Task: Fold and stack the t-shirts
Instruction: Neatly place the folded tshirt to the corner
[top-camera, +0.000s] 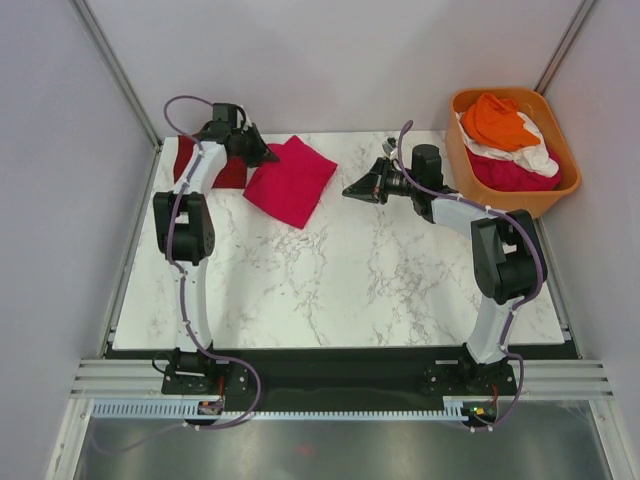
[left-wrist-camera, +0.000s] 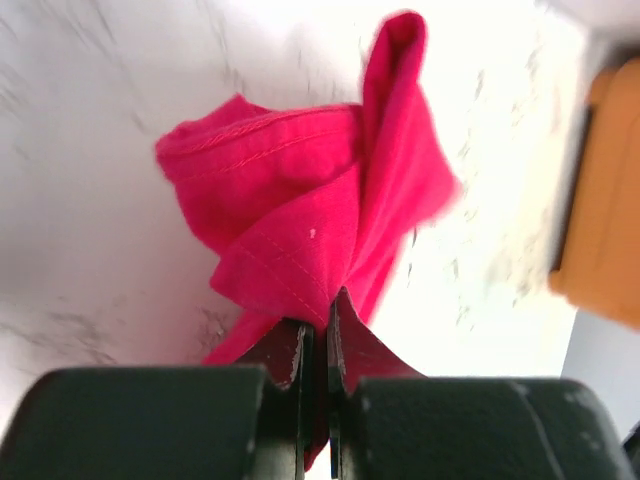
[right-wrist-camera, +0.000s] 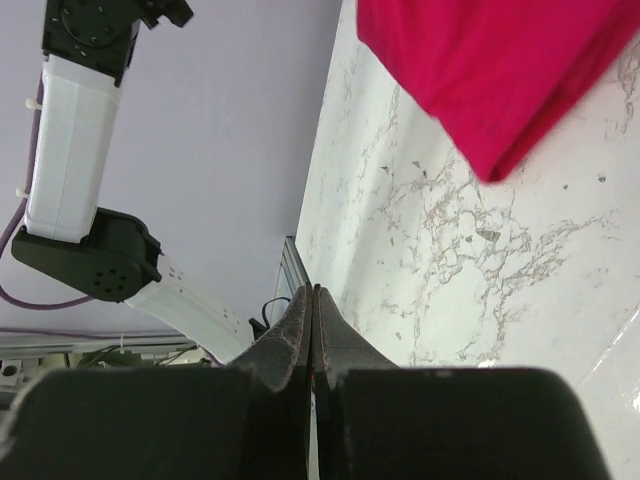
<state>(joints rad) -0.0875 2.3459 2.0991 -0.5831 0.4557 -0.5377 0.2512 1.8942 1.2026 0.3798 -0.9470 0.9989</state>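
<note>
A folded magenta-pink t-shirt hangs from my left gripper over the marble table at the back left. My left gripper is at its far left corner, shut on a pinch of the pink cloth; in the left wrist view the fabric bunches up from between the closed jaws of the gripper. A darker maroon t-shirt lies under the left arm, partly hidden. My right gripper hovers to the right of the pink shirt, shut with nothing in it. The pink shirt's corner shows ahead of it.
An orange plastic tub stands at the back right corner, holding an orange shirt, a white one and a pink one. The tub's side shows in the left wrist view. Grey walls enclose the table.
</note>
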